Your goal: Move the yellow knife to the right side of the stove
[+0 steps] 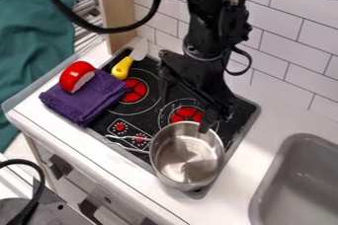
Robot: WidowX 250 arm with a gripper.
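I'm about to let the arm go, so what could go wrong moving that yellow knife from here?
The gripper hangs by the rim of the metal pot and might knock it. The pot covers the front right of the stove, so the yellow knife could land against it. The knife handle lies near the purple cloth, which may snag.

- I am in a kitchen, it seems a toy one.
- Below me is a flat black stove (243, 116) with round red burners (135, 90).
- I see also a grey rounded sink (300, 174) and a white tiled wall (285, 45).
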